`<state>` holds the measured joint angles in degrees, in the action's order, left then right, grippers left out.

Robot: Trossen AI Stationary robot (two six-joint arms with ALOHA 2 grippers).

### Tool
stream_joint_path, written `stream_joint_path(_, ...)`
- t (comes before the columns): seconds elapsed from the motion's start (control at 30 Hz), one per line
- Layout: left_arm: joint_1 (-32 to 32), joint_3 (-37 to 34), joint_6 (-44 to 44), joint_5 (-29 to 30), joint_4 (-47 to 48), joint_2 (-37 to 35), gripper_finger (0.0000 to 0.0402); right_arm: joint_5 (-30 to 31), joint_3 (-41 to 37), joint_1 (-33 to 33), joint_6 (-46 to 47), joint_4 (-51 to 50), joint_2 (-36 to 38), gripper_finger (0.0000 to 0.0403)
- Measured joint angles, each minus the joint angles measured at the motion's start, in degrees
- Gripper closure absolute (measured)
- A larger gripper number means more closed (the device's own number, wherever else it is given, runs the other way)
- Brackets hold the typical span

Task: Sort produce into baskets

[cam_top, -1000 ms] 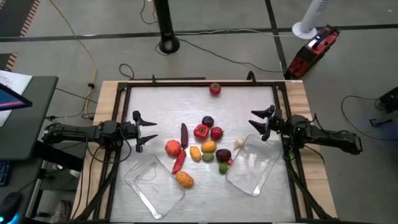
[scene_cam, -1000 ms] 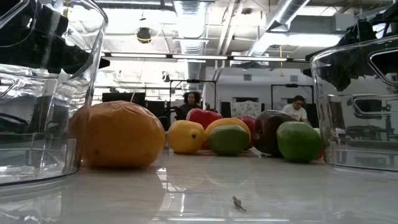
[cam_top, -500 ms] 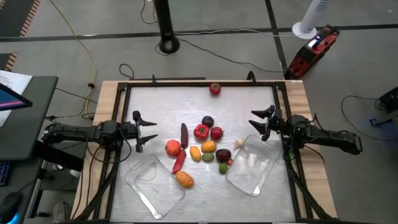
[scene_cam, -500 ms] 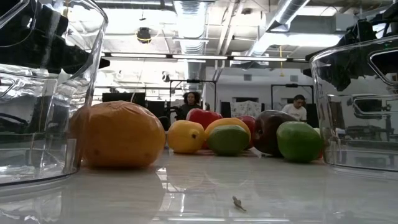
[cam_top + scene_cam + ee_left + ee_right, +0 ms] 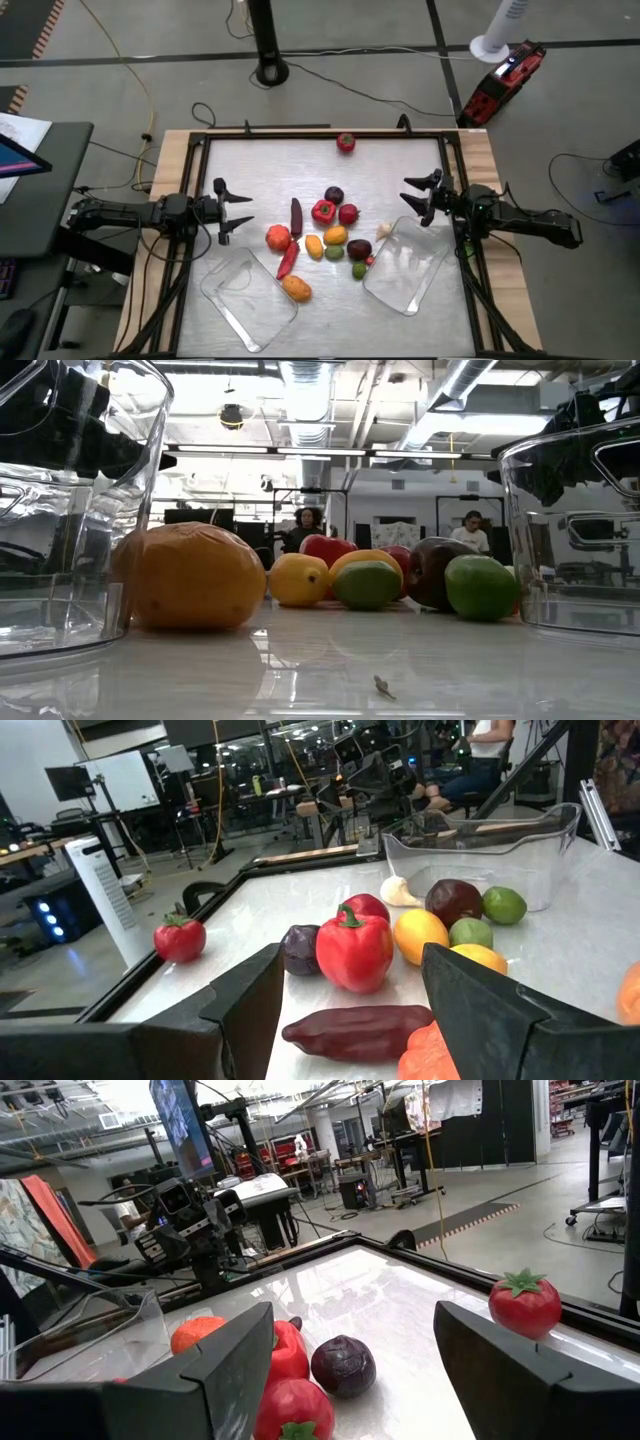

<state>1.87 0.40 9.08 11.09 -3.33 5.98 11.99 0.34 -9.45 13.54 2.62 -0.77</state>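
Observation:
The produce lies in a cluster (image 5: 325, 235) at the table's middle: a red pepper (image 5: 353, 948), a dark purple aubergine (image 5: 357, 1028), tomatoes, yellow, orange and green pieces. One tomato (image 5: 346, 143) lies alone near the far edge. An orange piece (image 5: 296, 289) lies against the left clear basket (image 5: 248, 290). The right clear basket (image 5: 405, 262) is at the right. My left gripper (image 5: 232, 210) is open at the left, my right gripper (image 5: 415, 197) open at the right. Both are empty and point at the cluster.
A dark frame (image 5: 320, 131) runs round the table top. Bare table lies between the cluster and the far edge. People (image 5: 476, 532) show in the room beyond the table.

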Motion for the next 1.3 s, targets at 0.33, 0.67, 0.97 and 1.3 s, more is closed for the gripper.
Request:
stream_joint_path(0.33,0.0,0.0,-19.5,0.2,-7.6,0.0,0.0176,0.0,0.0,0.0,0.0,0.0,0.0,0.0101)
stream_joint_path(0.67,0.0,0.0,-20.8,2.7,-11.9,0.0,0.0176,0.2,0.0,0.0,0.1,1.1,0.0,0.0101)
stream_joint_path(0.97,0.0,3.1,-18.0,7.2,-17.1,0.0,0.0176,0.4,0.0,0.0,2.0,8.3,0.0,0.0101)
stream_joint_path(1.3,0.0,14.5,-19.9,5.5,-2.1,16.2,0.0176,-0.2,0.0,-0.5,5.4,10.3,-1.3,0.0101)
